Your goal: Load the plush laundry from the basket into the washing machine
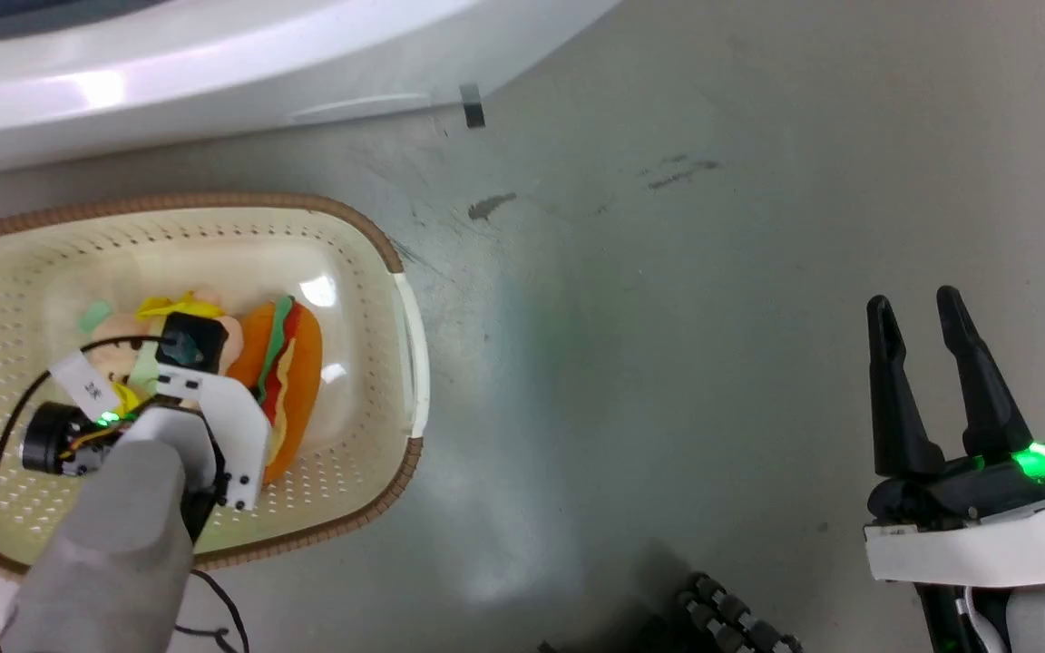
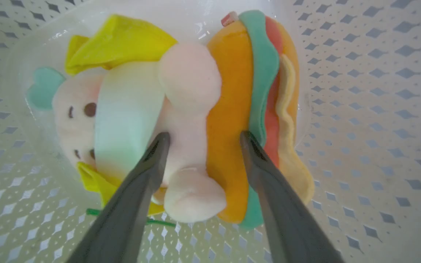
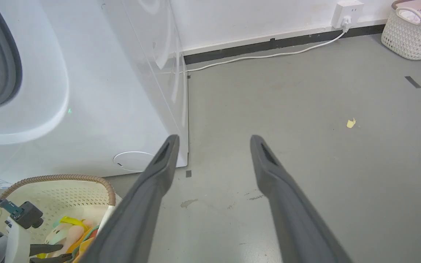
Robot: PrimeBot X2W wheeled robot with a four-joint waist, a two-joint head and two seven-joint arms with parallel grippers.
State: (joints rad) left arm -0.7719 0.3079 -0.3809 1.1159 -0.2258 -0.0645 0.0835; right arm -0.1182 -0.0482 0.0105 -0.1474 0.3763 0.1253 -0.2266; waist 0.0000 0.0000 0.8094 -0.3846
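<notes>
The left gripper (image 2: 203,140) is spread astride the plush laundry (image 2: 228,91) in the basket (image 2: 360,109); a shallow pinch on 1 soft limb may be lost on lifting.

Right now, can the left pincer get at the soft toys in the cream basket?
Probably yes: the open left pincer straddles the orange burger and pale pink doll plush inside the cream perforated basket, with nothing between.

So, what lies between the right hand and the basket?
In the head view, just bare grey floor separates the right hand from the basket.
</notes>
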